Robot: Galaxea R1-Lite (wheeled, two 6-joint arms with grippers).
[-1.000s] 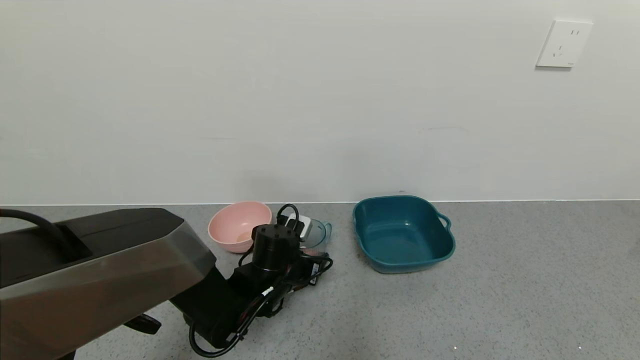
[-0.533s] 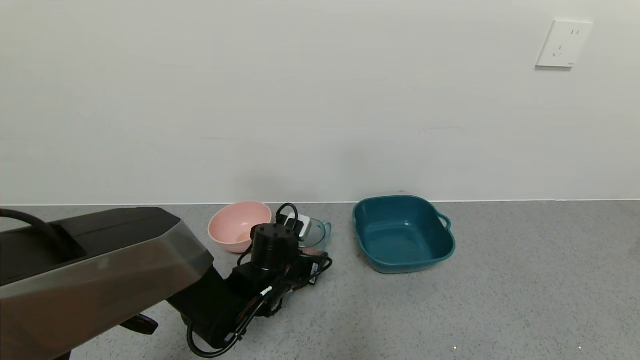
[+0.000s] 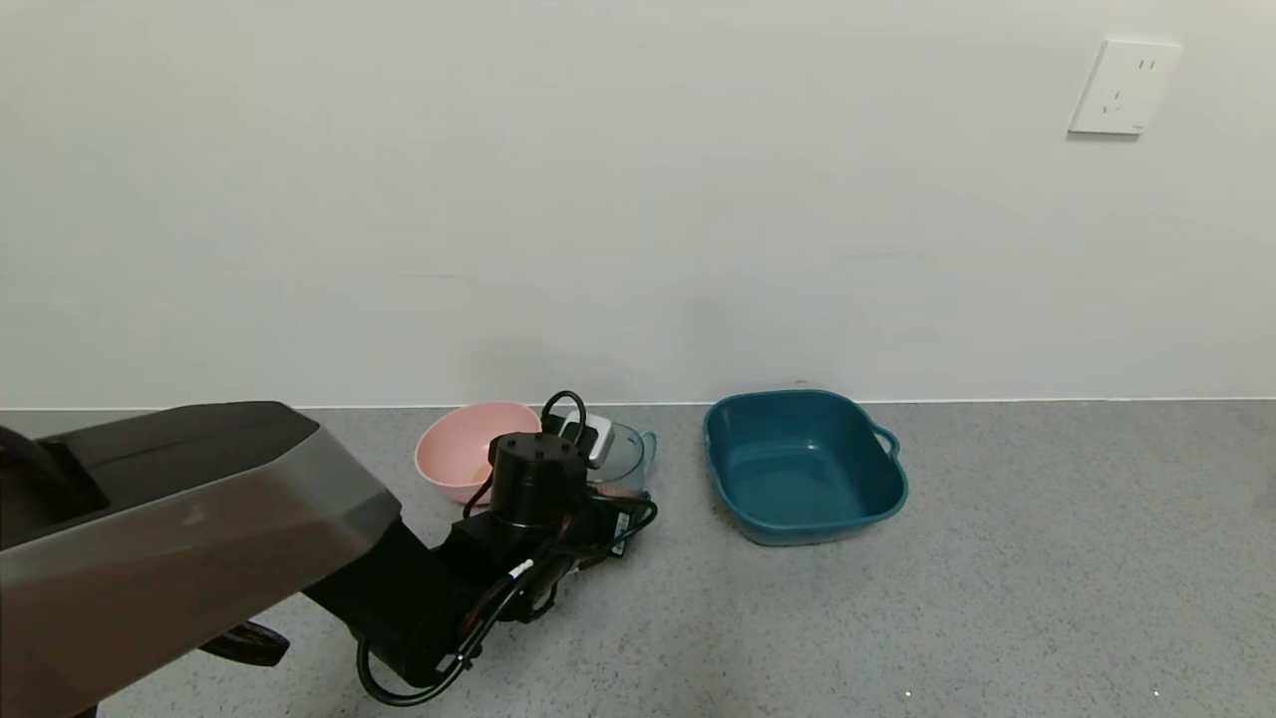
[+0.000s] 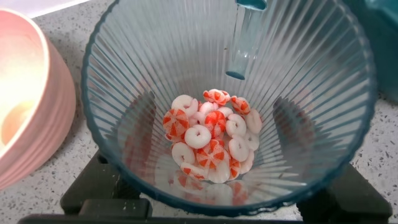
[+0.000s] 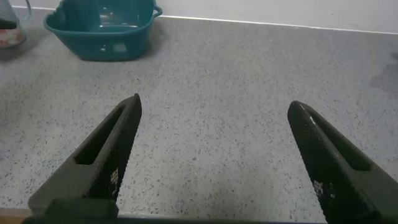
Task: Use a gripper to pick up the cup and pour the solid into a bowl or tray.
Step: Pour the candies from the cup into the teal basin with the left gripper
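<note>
The ribbed translucent blue-grey cup [image 3: 628,454] is between the pink bowl and the dark teal tray [image 3: 827,524], its handle toward the tray. My left gripper [image 3: 610,479] is shut on the cup, its black wrist covering the cup's near side. In the left wrist view I look down into the cup [image 4: 323,74]; the solid [image 4: 211,140], orange-pink and white round pieces, lies heaped on its bottom, and the dark fingers [image 4: 134,140] show through its wall on both sides. My right gripper [image 5: 214,134] is open and empty over bare counter, far from the tray [image 5: 99,46].
A round pink bowl [image 3: 454,459] sits just left of the cup, close to it in the left wrist view [image 4: 25,124]. The white wall runs right behind the vessels, with a socket [image 3: 1123,88] at upper right. Grey counter extends in front and right of the tray.
My left arm has risen slightly, and the cup has moved with it, a little higher in the head view. The tray and pink bowl have not moved.
</note>
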